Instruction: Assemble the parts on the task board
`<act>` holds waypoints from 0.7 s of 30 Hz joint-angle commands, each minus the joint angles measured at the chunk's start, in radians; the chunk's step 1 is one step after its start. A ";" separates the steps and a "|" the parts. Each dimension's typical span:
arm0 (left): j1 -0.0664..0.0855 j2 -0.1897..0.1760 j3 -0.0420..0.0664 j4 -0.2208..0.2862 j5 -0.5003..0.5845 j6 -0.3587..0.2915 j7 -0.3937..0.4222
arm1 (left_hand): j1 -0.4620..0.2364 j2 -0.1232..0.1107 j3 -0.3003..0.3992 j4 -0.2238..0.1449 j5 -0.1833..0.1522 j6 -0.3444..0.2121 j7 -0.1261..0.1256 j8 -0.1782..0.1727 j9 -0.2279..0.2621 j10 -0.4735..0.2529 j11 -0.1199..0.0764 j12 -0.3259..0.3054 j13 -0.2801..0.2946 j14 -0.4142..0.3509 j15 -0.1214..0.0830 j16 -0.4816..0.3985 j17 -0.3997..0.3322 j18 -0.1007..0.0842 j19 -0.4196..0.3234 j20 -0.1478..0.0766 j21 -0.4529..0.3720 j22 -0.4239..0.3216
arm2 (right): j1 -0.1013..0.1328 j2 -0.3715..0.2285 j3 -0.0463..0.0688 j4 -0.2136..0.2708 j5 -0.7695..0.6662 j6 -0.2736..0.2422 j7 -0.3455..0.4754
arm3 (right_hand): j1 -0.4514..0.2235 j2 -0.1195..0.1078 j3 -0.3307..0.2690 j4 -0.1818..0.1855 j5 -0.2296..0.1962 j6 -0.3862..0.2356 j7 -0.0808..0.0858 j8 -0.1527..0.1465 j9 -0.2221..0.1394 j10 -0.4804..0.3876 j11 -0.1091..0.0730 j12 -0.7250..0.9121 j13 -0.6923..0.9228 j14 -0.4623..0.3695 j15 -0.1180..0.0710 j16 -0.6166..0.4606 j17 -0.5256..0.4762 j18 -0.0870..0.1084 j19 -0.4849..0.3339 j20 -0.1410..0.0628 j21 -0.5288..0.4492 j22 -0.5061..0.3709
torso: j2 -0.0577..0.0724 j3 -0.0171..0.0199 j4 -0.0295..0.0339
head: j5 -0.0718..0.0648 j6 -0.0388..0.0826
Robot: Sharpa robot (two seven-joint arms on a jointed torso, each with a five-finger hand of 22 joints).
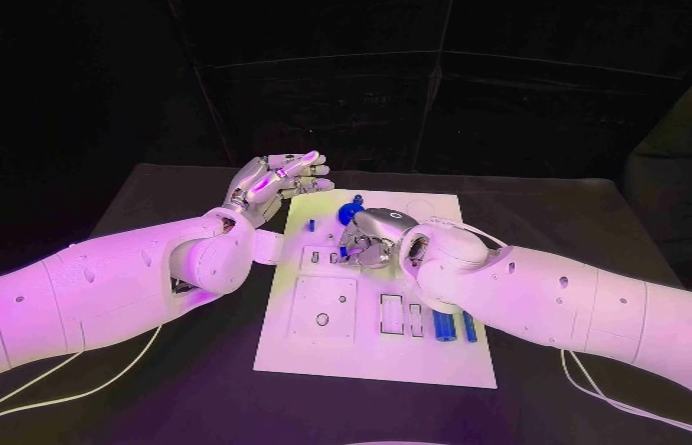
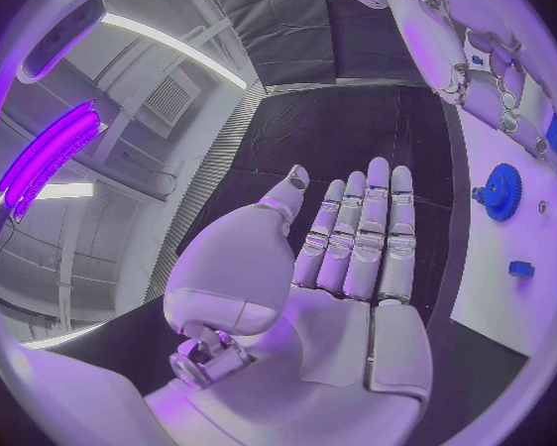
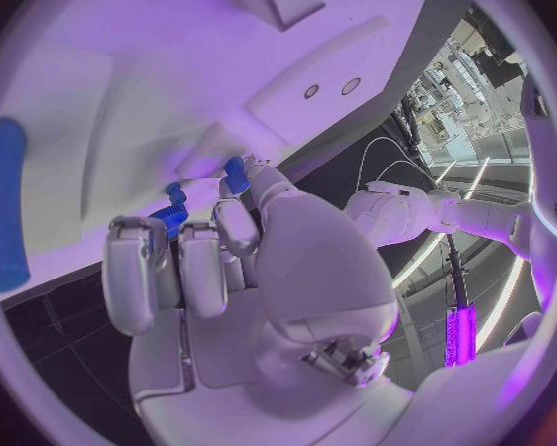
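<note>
The board sits mid-table. The left hand hovers off the board's far left corner, fingers straight and spread, holding nothing. The right hand is curled down over the board's far half, right by the blue gear; it's gripping a small blue peg. Two blue pins lie near the board's right edge.
</note>
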 commanded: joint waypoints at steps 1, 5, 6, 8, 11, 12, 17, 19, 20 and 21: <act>0.002 0.001 0.001 0.001 -0.008 0.012 0.002 | -0.004 0.002 -0.006 0.001 0.003 0.006 -0.001 -0.005 -0.001 0.008 0.000 -0.006 -0.002 0.007 0.000 0.002 0.001 0.007 0.008 0.001 0.003 -0.002 | -0.005 -0.005 -0.005 -0.002 -0.007 0.064 -0.014 | -0.009 -0.008 0.008 0.001 0.004 0.003 0.003 0.005 -0.002 -0.007 0.000 -0.005 -0.002 0.070 -0.004 -0.005 0.111 -0.010 0.019 -0.006 0.002 0.144 | 0.000 -0.0001 -0.0004 | -0.001 -0.001; 0.002 0.000 0.001 0.001 -0.008 0.010 0.002 | -0.005 0.002 -0.006 0.001 0.003 0.006 0.000 -0.006 -0.001 0.008 0.000 -0.006 -0.002 0.007 0.000 0.002 0.001 0.007 0.008 0.001 0.003 -0.002 | -0.005 -0.008 -0.005 0.004 -0.007 0.074 -0.017 | -0.013 -0.013 0.009 0.002 0.004 0.001 0.004 0.003 -0.003 -0.009 0.001 -0.008 -0.005 0.070 -0.003 -0.006 0.109 -0.010 0.018 -0.005 0.002 0.144 | 0.001 -0.0002 0.0010 | -0.002 -0.001; 0.002 0.000 0.001 0.001 -0.008 0.010 0.001 | -0.005 0.002 -0.006 0.001 0.003 0.006 0.000 -0.006 -0.001 0.008 0.000 -0.006 -0.002 0.007 0.000 0.002 0.001 0.007 0.008 0.001 0.003 -0.002 | -0.005 -0.009 -0.005 0.005 -0.007 0.075 -0.018 | -0.015 -0.014 0.009 0.003 0.003 0.000 0.004 0.003 -0.003 -0.010 0.001 -0.009 -0.005 0.070 -0.003 -0.006 0.109 -0.010 0.018 -0.005 0.001 0.143 | 0.001 -0.0002 0.0010 | -0.002 -0.001; 0.002 -0.001 0.001 0.001 -0.008 0.009 0.001 | -0.005 0.002 -0.006 0.001 0.003 0.006 0.000 -0.006 -0.001 0.008 0.000 -0.006 -0.002 0.007 0.000 0.002 0.001 0.007 0.008 0.001 0.003 -0.002 | -0.005 -0.010 -0.006 0.008 -0.007 0.077 -0.019 | -0.017 -0.017 0.009 0.003 0.003 0.000 0.005 0.003 -0.004 -0.010 0.001 -0.010 -0.006 0.070 -0.003 -0.007 0.108 -0.010 0.018 -0.005 0.001 0.143 | 0.000 -0.0002 0.0001 | -0.001 -0.001; 0.002 -0.002 0.001 0.001 -0.008 0.008 0.001 | -0.005 0.002 -0.006 0.001 0.003 0.006 0.000 -0.006 -0.001 0.008 0.000 -0.006 -0.002 0.007 0.000 0.001 0.001 0.007 0.008 0.001 0.003 -0.002 | -0.006 -0.010 -0.006 0.010 -0.007 0.076 -0.021 | -0.020 -0.020 0.009 0.004 0.003 -0.001 0.005 0.002 -0.004 -0.010 0.002 -0.010 -0.006 0.069 -0.003 -0.007 0.107 -0.010 0.018 -0.005 0.001 0.142 | 0.000 -0.0002 -0.0002 | -0.001 -0.001; 0.002 -0.003 0.001 0.001 -0.008 0.008 0.001 | -0.005 0.002 -0.006 0.001 0.003 0.006 0.000 -0.006 -0.001 0.008 0.000 -0.007 -0.002 0.007 0.000 0.001 0.001 0.007 0.009 0.001 0.003 -0.002 | -0.006 -0.009 -0.006 0.011 -0.007 0.075 -0.022 | -0.023 -0.023 0.009 0.006 0.002 -0.002 0.006 0.002 -0.004 -0.011 0.002 -0.011 -0.007 0.069 -0.002 -0.008 0.106 -0.010 0.017 -0.004 0.001 0.142 | 0.000 -0.0002 -0.0001 | -0.001 -0.001; 0.002 -0.003 0.001 0.001 -0.008 0.009 0.000 | -0.005 0.002 -0.006 0.001 0.003 0.006 0.000 -0.006 -0.001 0.008 0.000 -0.007 -0.002 0.007 0.000 0.001 0.001 0.007 0.009 0.001 0.003 -0.002 | -0.006 -0.008 -0.006 0.012 -0.007 0.070 -0.025 | -0.036 -0.035 0.007 0.011 -0.002 -0.013 0.009 -0.004 -0.008 -0.015 0.005 -0.018 -0.013 0.068 0.000 -0.011 0.102 -0.009 0.016 -0.003 0.000 0.140 | 0.001 0.0003 -0.0005 | -0.001 -0.002; 0.002 -0.003 0.001 0.001 -0.008 0.009 0.000 | -0.005 0.002 -0.006 0.001 0.003 0.006 0.000 -0.006 -0.001 0.008 0.000 -0.007 -0.002 0.007 0.000 0.001 0.001 0.007 0.009 0.001 0.003 -0.002 | -0.006 -0.008 -0.006 0.011 -0.007 0.068 -0.026 | -0.042 -0.043 0.005 0.014 -0.003 -0.024 0.013 -0.010 -0.011 -0.019 0.008 -0.024 -0.019 0.068 0.002 -0.013 0.101 -0.009 0.015 -0.002 -0.001 0.139 | 0.001 0.0003 -0.0005 | -0.001 -0.002; 0.002 -0.003 0.001 0.001 -0.008 0.009 0.000 | -0.005 0.003 -0.006 0.001 0.003 0.006 0.000 -0.006 -0.001 0.008 0.000 -0.007 -0.002 0.007 0.000 0.001 0.001 0.007 0.009 0.001 0.003 -0.002 | -0.006 -0.008 -0.006 0.011 -0.007 0.067 -0.026 | -0.044 -0.046 0.004 0.014 -0.003 -0.030 0.015 -0.013 -0.012 -0.022 0.010 -0.027 -0.022 0.068 0.003 -0.013 0.100 -0.009 0.015 -0.001 -0.001 0.139 | 0.001 0.0000 -0.0005 | -0.001 -0.002; 0.002 -0.004 0.001 0.002 -0.008 0.009 0.000 | -0.005 0.003 -0.006 0.001 0.003 0.006 0.000 -0.006 -0.001 0.008 0.000 -0.007 -0.002 0.007 0.000 0.001 0.001 0.007 0.009 0.001 0.003 -0.002 | -0.006 -0.008 -0.006 0.011 -0.007 0.066 -0.027 | -0.046 -0.048 0.004 0.015 -0.002 -0.034 0.017 -0.016 -0.013 -0.023 0.011 -0.030 -0.024 0.067 0.004 -0.014 0.099 -0.009 0.015 0.000 -0.001 0.139 | 0.000 -0.0002 -0.0004 | -0.001 -0.003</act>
